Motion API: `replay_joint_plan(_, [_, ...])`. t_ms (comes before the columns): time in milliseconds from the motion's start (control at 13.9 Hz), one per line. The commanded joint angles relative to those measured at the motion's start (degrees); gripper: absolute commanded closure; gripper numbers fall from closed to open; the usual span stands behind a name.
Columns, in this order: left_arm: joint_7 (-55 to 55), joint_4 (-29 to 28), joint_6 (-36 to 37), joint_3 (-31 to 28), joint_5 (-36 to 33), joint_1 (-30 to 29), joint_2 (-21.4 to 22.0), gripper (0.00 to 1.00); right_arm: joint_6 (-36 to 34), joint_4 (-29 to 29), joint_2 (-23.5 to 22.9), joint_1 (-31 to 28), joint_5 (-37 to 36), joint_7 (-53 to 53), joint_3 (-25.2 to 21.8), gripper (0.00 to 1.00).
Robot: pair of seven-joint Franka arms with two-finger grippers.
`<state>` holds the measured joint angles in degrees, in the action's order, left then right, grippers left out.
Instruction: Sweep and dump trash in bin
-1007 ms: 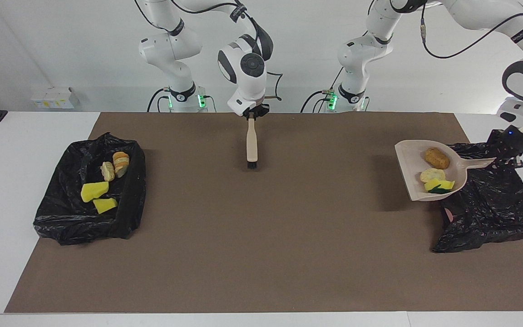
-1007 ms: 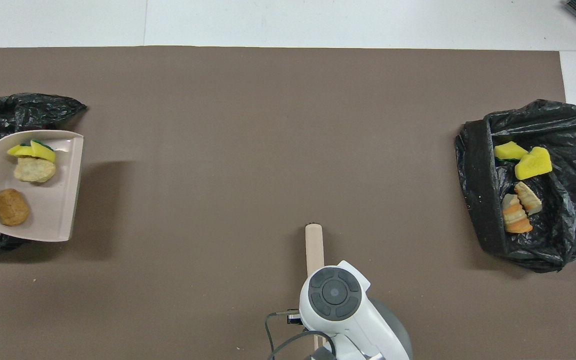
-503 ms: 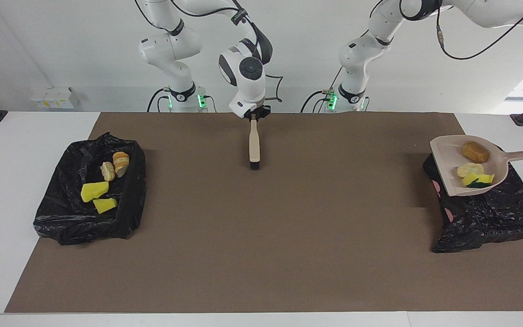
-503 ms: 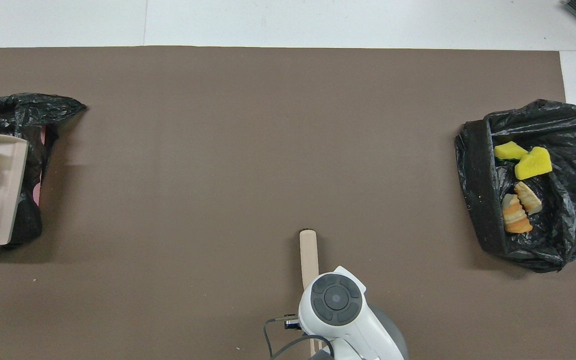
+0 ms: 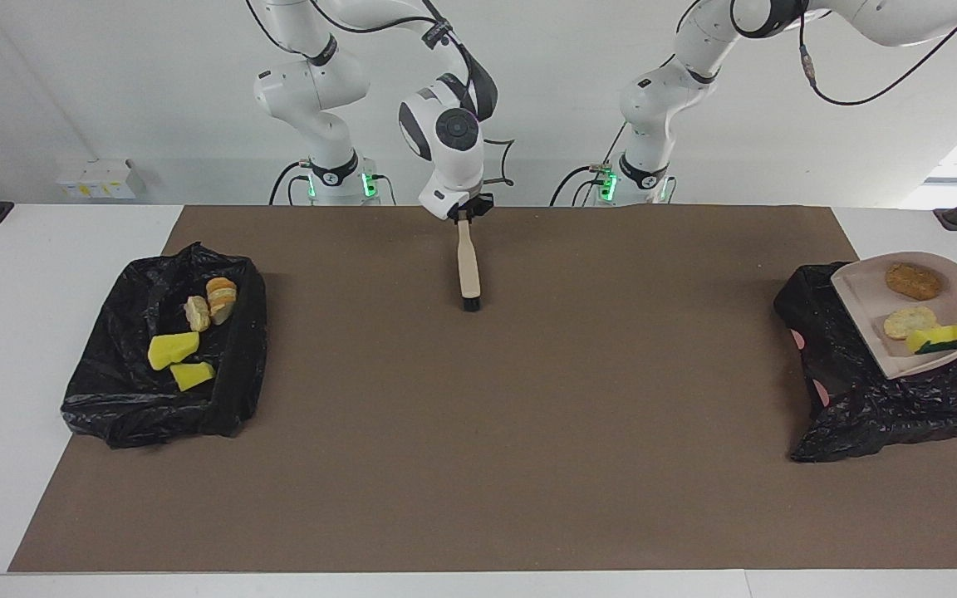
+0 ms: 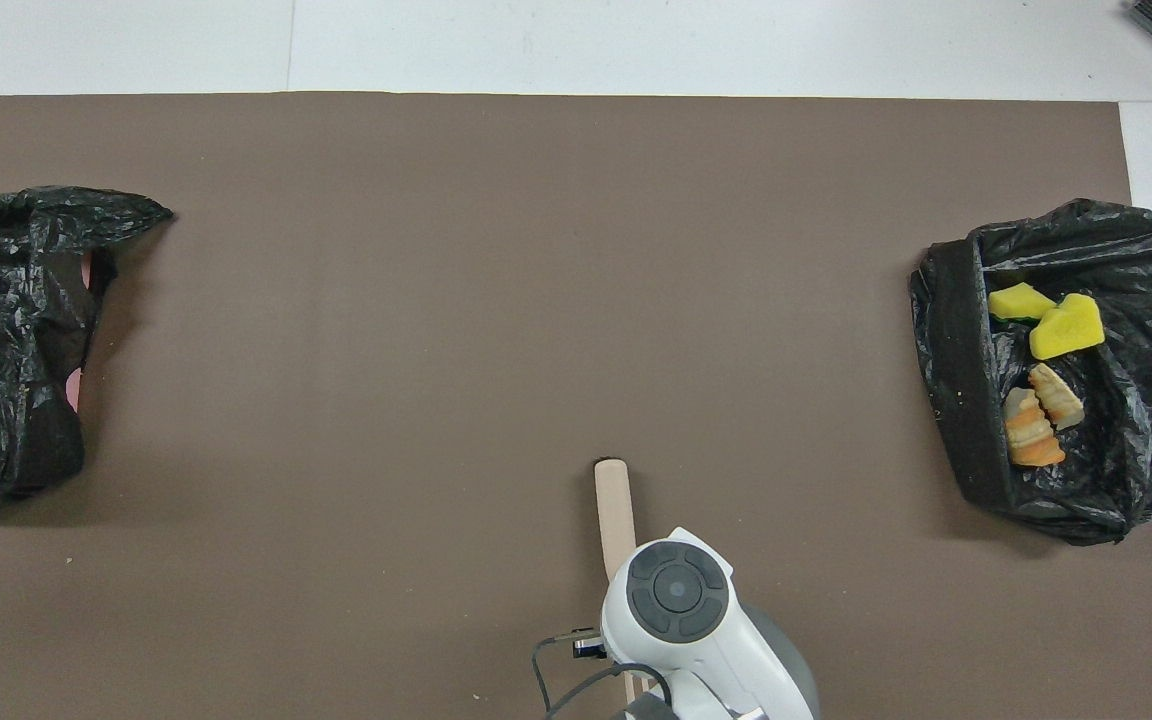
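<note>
Gripping the brush (image 5: pixel 468 270), right gripper (image 5: pixel 463 213); left gripper unseen, closed; dustpan (image 5: pixel 869 303) over bin (image 5: pixel 844 390)

mat (image 5: pixel 528 432) centre bare, bins (image 5: pixel 164 365) at ends

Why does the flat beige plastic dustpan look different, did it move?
Yes. The beige plastic dustpan has slid toward the left arm's end, now over the black bag-lined bin, no longer sticking out over the brown mat.
</note>
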<state>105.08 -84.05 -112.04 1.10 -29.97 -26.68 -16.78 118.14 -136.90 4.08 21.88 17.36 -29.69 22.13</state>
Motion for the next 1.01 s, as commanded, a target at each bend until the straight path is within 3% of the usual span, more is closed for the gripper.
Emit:
replay_joint_plan(0, [-6.7, 0.6, 0.2, -0.6, -5.6, 2.8, 0.1, 1.0, 0.3, 1.5, -0.9, -0.8, 1.9, 1.6, 0.0, 0.51])
replay_joint_plan(216, [-8.7, 0.0, 0.9, -0.6, -11.2, 4.8, 0.3, 1.0, 0.2, 3.6, -0.5, -3.9, 1.8, 1.6, -0.2, 0.3])
replay_joint_plan(431, [-10.2, -0.8, 0.8, -0.6, -14.3, 5.4, 0.8, 1.0, 0.2, 7.4, 0.2, -9.0, 1.1, 1.6, -0.4, 0.25])
replay_joint_plan(647, [-10.2, -0.9, 0.5, -0.7, -15.7, 5.4, 1.3, 1.0, -6.1, 12.7, 2.1, -16.9, 0.5, 2.5, -0.4, 0.23])
replay_joint_plan(791, [-10.3, -0.9, 0.9, -0.6, -20.1, 6.1, 2.1, 1.0, -11.5, 18.0, 2.1, -21.0, -1.3, 3.1, -0.5, 0.03])
replay_joint_plan(935, [-13.3, -1.6, 1.6, -0.6, -24.1, 7.7, 3.1, 1.0, -14.9, 24.2, 1.7, -25.6, -5.0, 5.8, -0.4, 0.0])
